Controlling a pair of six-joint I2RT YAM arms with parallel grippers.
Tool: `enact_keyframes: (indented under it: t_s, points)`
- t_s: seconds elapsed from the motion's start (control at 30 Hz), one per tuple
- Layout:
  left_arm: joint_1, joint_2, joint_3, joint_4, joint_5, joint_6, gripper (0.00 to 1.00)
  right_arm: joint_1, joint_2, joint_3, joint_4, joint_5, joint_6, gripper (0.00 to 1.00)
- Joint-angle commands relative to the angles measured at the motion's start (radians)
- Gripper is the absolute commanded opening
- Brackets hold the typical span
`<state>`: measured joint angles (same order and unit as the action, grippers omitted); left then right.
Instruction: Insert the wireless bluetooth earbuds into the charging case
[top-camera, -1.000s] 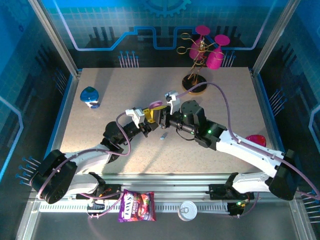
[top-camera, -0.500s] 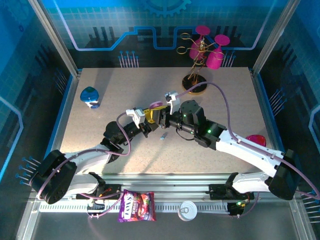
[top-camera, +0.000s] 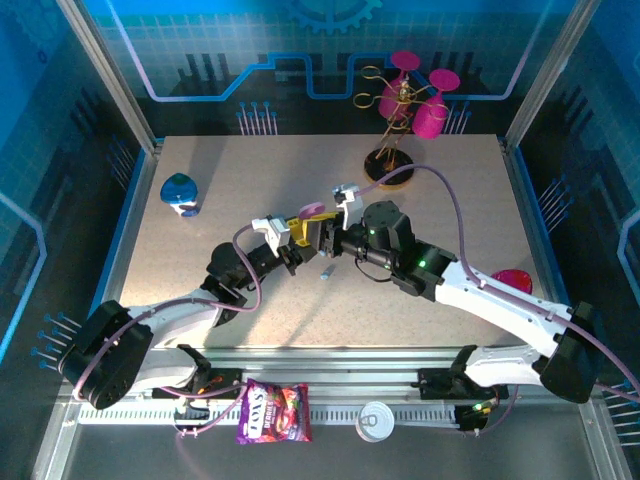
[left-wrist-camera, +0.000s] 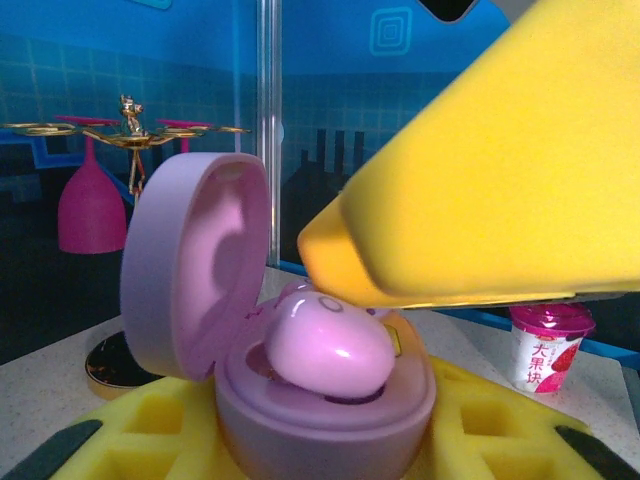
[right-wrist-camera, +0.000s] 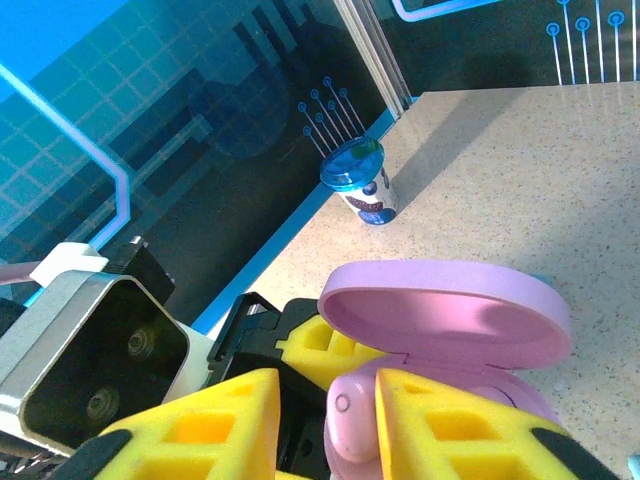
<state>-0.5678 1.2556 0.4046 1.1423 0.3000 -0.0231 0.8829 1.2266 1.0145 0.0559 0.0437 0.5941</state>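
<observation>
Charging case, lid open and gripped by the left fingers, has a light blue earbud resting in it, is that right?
Not quite: the earbud resting in the charging case is pink-purple, not light blue, as the left wrist view shows. The lid is open and the left fingers grip the case.

This is looking like a robotics test cell, not a home: a left arm (top-camera: 170, 320) and a right arm (top-camera: 500, 295) are sitting bolted to an aluminium rail (top-camera: 340, 385) at the near edge of a speckled surface (top-camera: 250, 180). Blue panels (top-camera: 200, 40) printed with grid and circuit patterns are walling it in, with metal posts (top-camera: 107, 75) framing them.
</observation>
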Motion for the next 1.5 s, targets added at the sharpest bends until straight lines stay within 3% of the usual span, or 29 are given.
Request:
enact_keyframes:
  t_s: [0.0, 0.3, 0.6, 0.9, 1.2, 1.47]
  points:
    - [-0.008, -0.019, 0.014, 0.039, -0.009, 0.011, 0.28, 0.000, -0.032, -0.011, 0.005, -0.018, -0.014, 0.34]
    - [-0.008, -0.017, -0.002, 0.040, 0.001, 0.049, 0.28, 0.004, -0.108, -0.044, 0.045, -0.024, -0.045, 0.45]
    - [-0.007, -0.070, -0.007, -0.080, 0.107, 0.144, 0.28, -0.033, -0.155, 0.000, -0.090, 0.089, -0.107, 0.72]
    - [-0.006, -0.104, -0.007, -0.131, 0.123, 0.176, 0.28, -0.142, -0.062, 0.119, -0.281, 0.036, -0.071, 0.93]
    - [-0.006, -0.105, -0.002, -0.142, 0.126, 0.185, 0.28, -0.200, 0.042, 0.207, -0.416, -0.098, -0.072, 0.95]
    - [-0.007, -0.112, 0.010, -0.143, 0.076, 0.147, 0.28, -0.200, 0.001, 0.150, -0.442, -0.131, -0.085, 0.94]
